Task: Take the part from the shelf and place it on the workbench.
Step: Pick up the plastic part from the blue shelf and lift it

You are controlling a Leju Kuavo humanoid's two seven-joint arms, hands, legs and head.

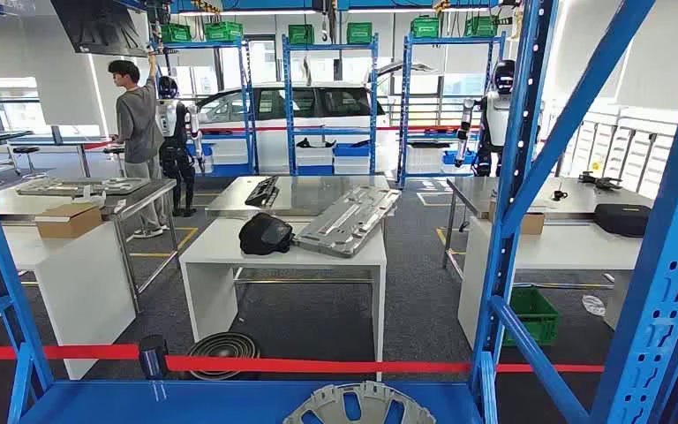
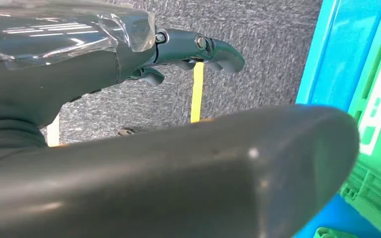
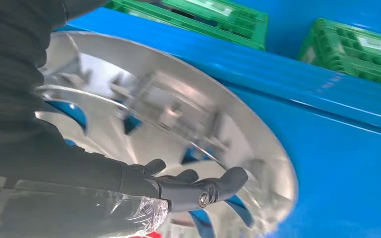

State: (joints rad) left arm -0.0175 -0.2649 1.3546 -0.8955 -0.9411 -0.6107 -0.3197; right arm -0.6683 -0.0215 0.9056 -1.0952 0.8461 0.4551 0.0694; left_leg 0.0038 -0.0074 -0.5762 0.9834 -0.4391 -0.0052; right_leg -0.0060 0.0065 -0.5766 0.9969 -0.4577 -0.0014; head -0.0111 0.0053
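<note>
Right hand [image 3: 178, 186], fingers spread and holding nothing, hovers over the silver wheel cover [image 3: 178, 124] on the blue shelf [image 3: 337, 129]; a one-sided grip risks it sliding off

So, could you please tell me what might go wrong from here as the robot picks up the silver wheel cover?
The right hand has its fingers above the smooth, curved wheel cover; it might slip. The cover lies at the blue shelf's front edge, so a nudge could tip it off. Lifting it could strike the slanted blue brace.
</note>
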